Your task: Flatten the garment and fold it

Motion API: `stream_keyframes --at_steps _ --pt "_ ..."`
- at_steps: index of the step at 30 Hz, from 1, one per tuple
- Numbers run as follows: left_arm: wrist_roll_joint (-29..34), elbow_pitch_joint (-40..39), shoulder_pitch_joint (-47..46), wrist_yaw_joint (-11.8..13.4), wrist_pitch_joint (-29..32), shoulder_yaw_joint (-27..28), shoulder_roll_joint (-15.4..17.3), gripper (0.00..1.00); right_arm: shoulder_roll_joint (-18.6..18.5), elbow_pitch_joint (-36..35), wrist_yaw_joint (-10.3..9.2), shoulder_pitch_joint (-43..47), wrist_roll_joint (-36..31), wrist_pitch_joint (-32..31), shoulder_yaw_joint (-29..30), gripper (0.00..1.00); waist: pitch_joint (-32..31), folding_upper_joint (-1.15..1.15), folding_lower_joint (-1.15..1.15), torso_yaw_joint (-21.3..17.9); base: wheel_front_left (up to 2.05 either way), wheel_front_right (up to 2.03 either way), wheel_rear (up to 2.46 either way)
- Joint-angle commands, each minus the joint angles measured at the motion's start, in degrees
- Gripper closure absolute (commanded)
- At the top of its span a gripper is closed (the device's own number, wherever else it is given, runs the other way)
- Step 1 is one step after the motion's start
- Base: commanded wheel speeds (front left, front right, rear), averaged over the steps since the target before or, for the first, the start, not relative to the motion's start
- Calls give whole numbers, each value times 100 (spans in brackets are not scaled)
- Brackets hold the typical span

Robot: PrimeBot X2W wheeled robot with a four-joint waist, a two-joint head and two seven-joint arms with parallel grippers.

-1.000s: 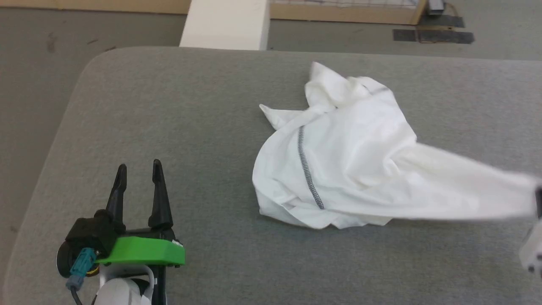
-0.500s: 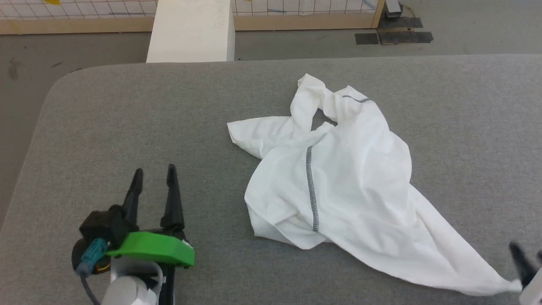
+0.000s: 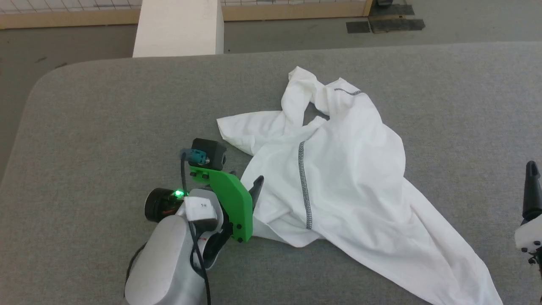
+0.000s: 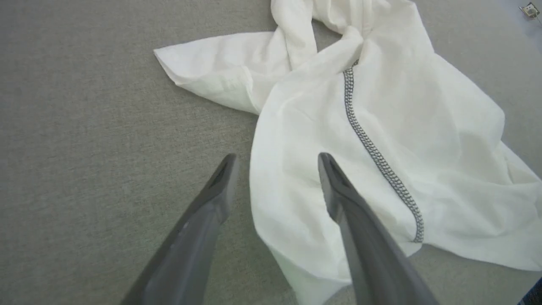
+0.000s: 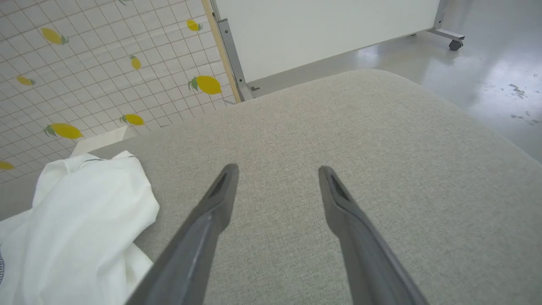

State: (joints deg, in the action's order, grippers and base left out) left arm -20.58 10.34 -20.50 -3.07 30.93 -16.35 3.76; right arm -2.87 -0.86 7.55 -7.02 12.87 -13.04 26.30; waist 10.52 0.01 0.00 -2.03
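The garment, a white T-shirt with a dark zigzag seam, lies crumpled on the grey table, with one long tail trailing toward the near right corner. My left gripper is at its left edge and open. In the left wrist view, the left gripper straddles the hem of the garment, one finger over cloth and the other over bare table. My right gripper stands at the right edge, apart from the cloth. The right wrist view shows the right gripper open over bare table, with the garment off to the lower left.
The padded grey table has rounded corners, with floor beyond them. A white box stands just behind its far edge. A lemon-patterned grid panel and a white board on wheels stand past the table.
My right gripper has opened and let go of the stretched tail, which now lies on the table. My left gripper has swung right to the garment's left edge. The head camera has shifted.
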Motion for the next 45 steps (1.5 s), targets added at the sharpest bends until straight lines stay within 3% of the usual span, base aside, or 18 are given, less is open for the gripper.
stream_keyframes --at_steps 1,6,9,10,11,12,17,21,26,31,37,40,41,42,45 --pt "0 6 -115 98 170 -9 32 0 -1 52 -6 -99 -39 63 -19 0 91 -1 0 -64 0 0 0" --pt "108 36 -76 406 735 -22 132 0 -1 176 -6 -131 -123 161 -27 0 213 -1 0 -119 0 0 0" --pt "0 60 10 396 911 -37 139 0 -1 223 -6 -170 -130 212 -38 0 244 -1 0 -138 0 0 0" --pt "-70 38 35 361 927 -47 124 50 -1 237 -6 -178 -136 232 -38 0 244 -1 0 -135 0 0 0" --pt "-109 9 45 332 907 -58 114 82 -1 246 -6 -180 -140 245 -38 0 245 -1 0 -127 0 0 0" --pt "-164 -34 50 286 852 -69 100 100 -1 257 -6 -181 -153 259 -42 0 245 -1 0 -112 0 0 0" --pt "-415 -247 -7 177 347 -6 24 100 -1 336 -6 -181 -181 350 -94 0 183 -1 0 -6 0 0 0" --pt "-642 -586 -110 266 -337 321 -17 100 -1 390 -6 -164 -208 385 -147 0 91 -1 0 91 0 0 0" --pt "-937 -1454 21 593 -1066 1102 7 100 -1 446 -6 -107 -238 394 -180 0 -65 -1 0 227 0 0 0" --pt "-1029 -2252 804 1124 -1147 1899 180 100 -1 467 -6 -49 -225 367 -230 0 -141 -1 0 366 0 0 0" --pt "-1250 -1852 1926 1694 -1099 2544 107 100 -1 498 -6 -81 -226 258 -434 0 -90 -1 0 510 0 0 0" --pt "-1508 -1348 2112 1750 -1214 2684 32 100 -1 514 -6 -141 -254 168 -650 0 -42 -1 0 586 0 0 0" --pt "-1576 -1200 2128 1740 -1243 2674 14 79 -1 524 -6 -175 -278 133 -749 0 -34 -1 0 615 0 0 0" --pt "-1618 -1112 2125 1719 -1280 2653 2 1 -1 538 -6 -208 -295 90 -849 0 -23 -1 0 637 0 0 0" --pt "-1808 -1030 1970 1554 -1635 2625 -36 0 -1 661 -6 -412 -305 -151 -1281 0 33 -1 0 707 0 0 0"
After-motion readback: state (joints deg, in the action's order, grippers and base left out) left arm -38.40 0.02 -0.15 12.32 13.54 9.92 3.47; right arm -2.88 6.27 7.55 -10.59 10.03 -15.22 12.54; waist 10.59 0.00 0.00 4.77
